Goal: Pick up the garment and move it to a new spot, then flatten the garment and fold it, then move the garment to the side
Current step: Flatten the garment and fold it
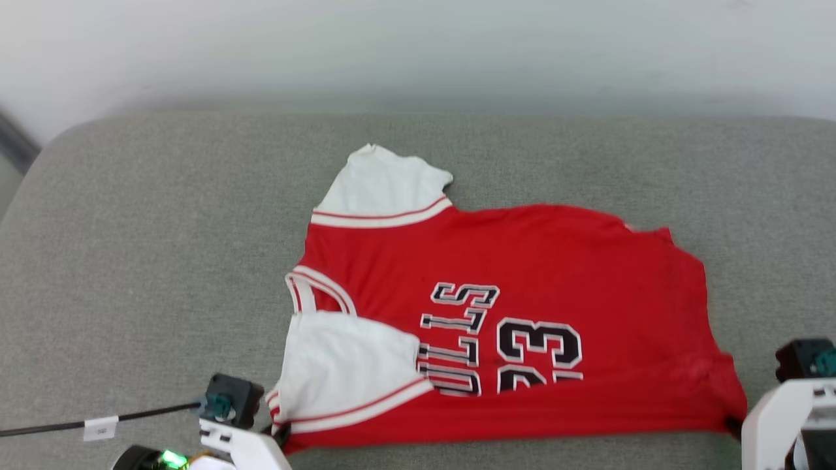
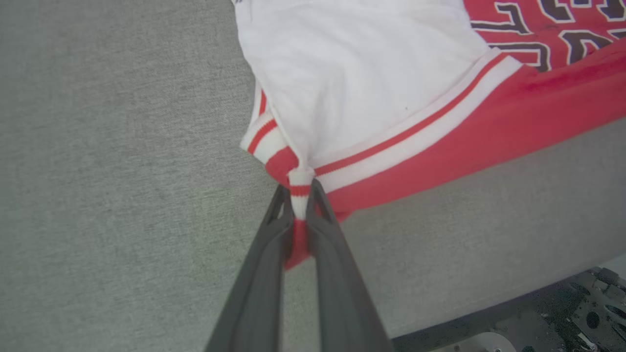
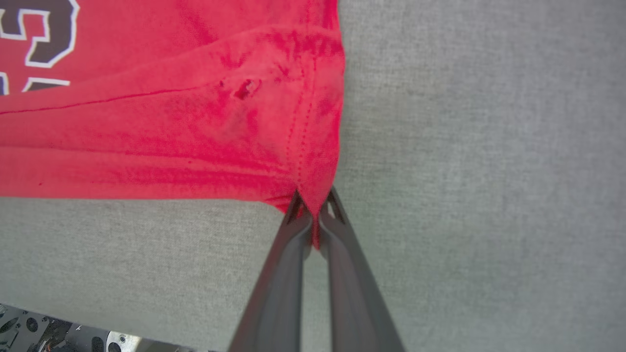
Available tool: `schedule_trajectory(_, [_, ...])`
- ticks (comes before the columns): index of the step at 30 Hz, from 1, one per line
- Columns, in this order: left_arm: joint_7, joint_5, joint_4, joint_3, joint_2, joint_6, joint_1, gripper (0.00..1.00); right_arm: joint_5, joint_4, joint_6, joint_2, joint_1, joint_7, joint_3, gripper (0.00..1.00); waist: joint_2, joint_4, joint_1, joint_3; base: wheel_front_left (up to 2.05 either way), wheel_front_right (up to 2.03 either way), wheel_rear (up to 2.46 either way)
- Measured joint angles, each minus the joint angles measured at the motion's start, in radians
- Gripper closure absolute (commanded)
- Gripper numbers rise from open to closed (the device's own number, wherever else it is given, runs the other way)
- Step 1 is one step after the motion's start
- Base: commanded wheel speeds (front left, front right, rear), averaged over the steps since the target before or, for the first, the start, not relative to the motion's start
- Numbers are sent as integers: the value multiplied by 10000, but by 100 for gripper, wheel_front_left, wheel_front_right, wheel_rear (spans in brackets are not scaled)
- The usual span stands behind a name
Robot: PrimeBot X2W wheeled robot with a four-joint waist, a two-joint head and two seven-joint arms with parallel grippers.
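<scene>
Between the left gripper's (image 2: 299, 190) two dark fingers sits a bunched corner of the red jersey T-shirt (image 1: 555, 261). The jaws are pressed together on red-and-white striped trim (image 2: 299, 183) and a strip of red cloth. Just beyond those fingertips, a white short sleeve (image 2: 352, 73) fans out flat over the shirt's front. A red band of folded cloth runs away from them toward the other arm.

The right gripper (image 3: 315, 198) is closed as well, pinching the red hem corner where a line of stitching (image 3: 298, 127) comes down to its tips. From that pinch the red cloth spreads up and to the left in the right wrist view, lightly creased and pulled fairly taut along the near edge.

The shirt lies sideways on a grey upholstered cushion (image 1: 163, 261), stretched between the two grippers. Its neck opening (image 1: 313, 294) is toward the left gripper and its hem toward the right one. Its near edge is doubled over, and the fold cuts across the black, white-edged lettering (image 1: 457, 339) and the number 23 (image 1: 539, 349). A second white sleeve (image 1: 382, 183) points away from the left gripper toward the pale wall (image 1: 418, 52) behind the cushion.

Beside the left wrist, on the side away from the shirt, a black cable (image 1: 150, 412) with a small white tag (image 1: 100, 427) trails over the cushion.
</scene>
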Motion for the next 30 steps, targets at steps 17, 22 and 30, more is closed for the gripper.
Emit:
schedule_trajectory(17, [-36,-435,685,-443,-67,-357,908,100,-21,-537,0,631,1635,251,-330,100,0,-179,0,-308,0,0,0])
schedule_trajectory(22, [-477,-405,1035,-376,-234,-470,763,0,94,-364,-2,633,1402,102,-301,0,0,-155,0,-313,0,0,0])
schedule_trajectory(30, [-2876,-259,1081,525,-813,-775,323,0,506,-1041,-4,506,880,-1066,-650,0,0,-141,0,-649,0,0,0])
